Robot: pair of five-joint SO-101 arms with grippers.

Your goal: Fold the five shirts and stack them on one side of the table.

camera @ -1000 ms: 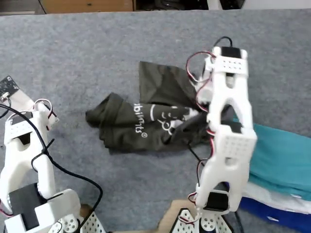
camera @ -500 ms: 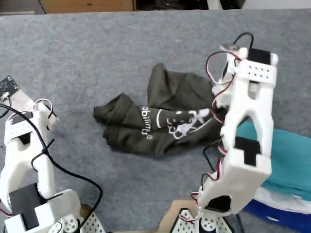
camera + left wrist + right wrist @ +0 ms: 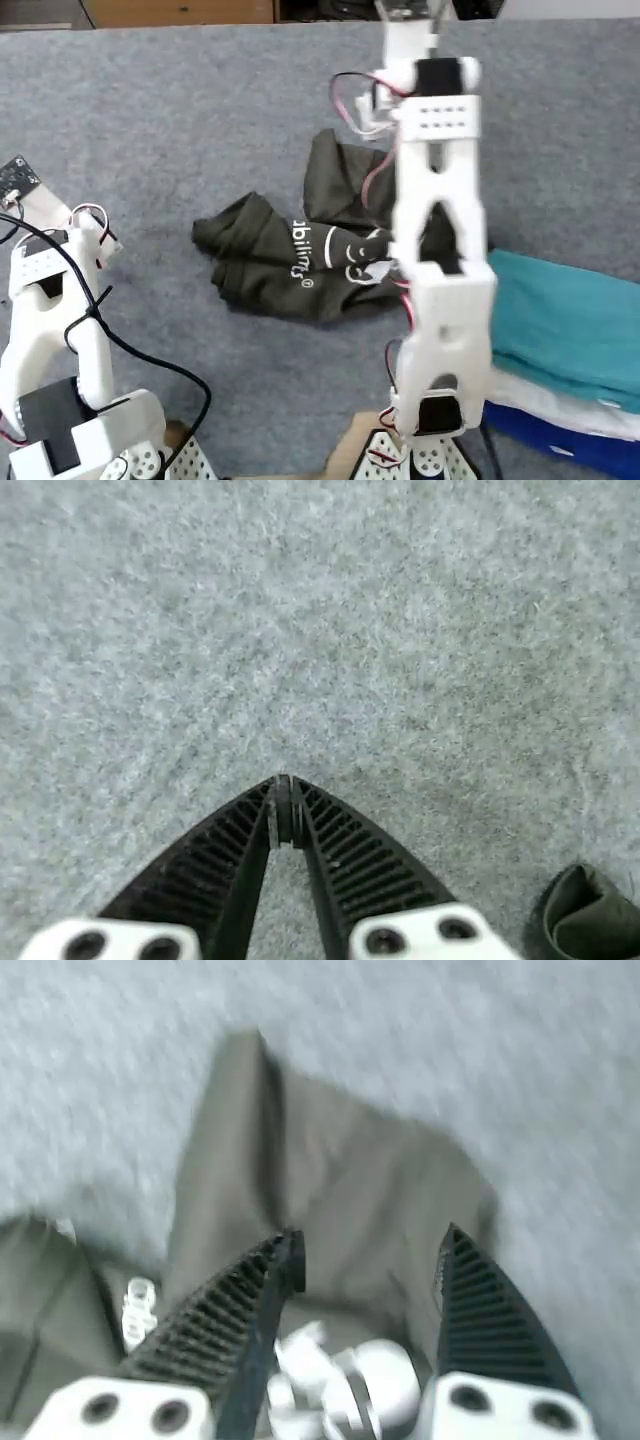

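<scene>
Dark olive shirt lay crumpled and unfolded at the centre of the grey counter, with its white print facing up. Right arm stretched from the 6 o'clock edge toward 12 o'clock and crossed the shirt's 3 o'clock side. Its wrist sat above the shirt's 12-to-1 o'clock corner. Right jaws stood wide apart and held nothing, with olive cloth below and between them; could not tell whether the tips touched the cloth. Left arm was at the 8 o'clock edge of the counter, well apart from the shirt. Left jaws were closed tip to tip and empty over bare counter, with one olive fold nearby in the left wrist view. A pile lay at 4 o'clock beside the right arm's base: teal shirt on top, white shirt under it, dark blue shirt lowest. The teal shirt's edge came near the olive shirt, but the arm hid any contact.
</scene>
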